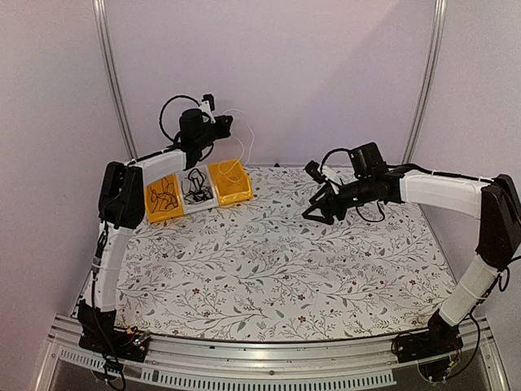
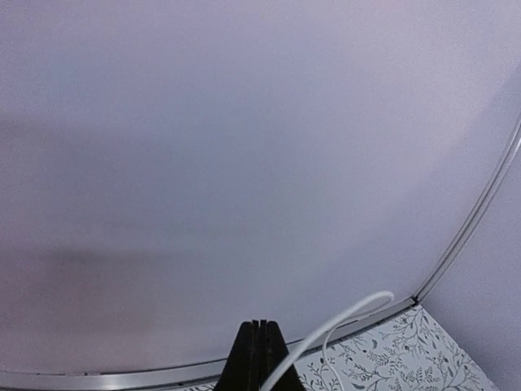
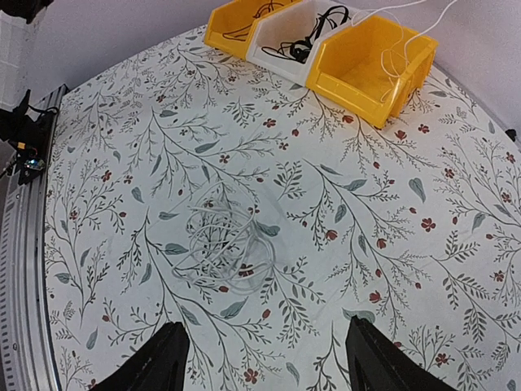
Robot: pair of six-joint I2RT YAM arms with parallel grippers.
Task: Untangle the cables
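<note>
The floral table [image 1: 326, 301] carried three bins in a row at its far left, with the white bin [image 1: 196, 191] in the middle. The left arm [image 1: 114, 204] stood raised just behind the white bin, and the right arm [image 1: 440, 191] was held well to its right. The right-hand yellow bin [image 1: 230, 183] and the left-hand yellow bin [image 1: 163, 198] each touched the white bin. The white cable [image 2: 342, 322] ran up and away from the left gripper [image 2: 256, 326], whose jaws were pinched together on it. It then bent over and hung roughly upright into the right-hand yellow bin, with its ends hidden. A pale coil of cord [image 3: 224, 244] lay on the cloth well in front of the white bin. It had no clear long axis and was lost against the pattern from overhead. Bunched black cables [image 3: 313, 37] sat in the white bin and the left-hand yellow bin, their plugs too small to tell. The right gripper [image 3: 267, 330] hung with its jaws apart and nothing between them, its fingers cut off at the lower edge.
</note>
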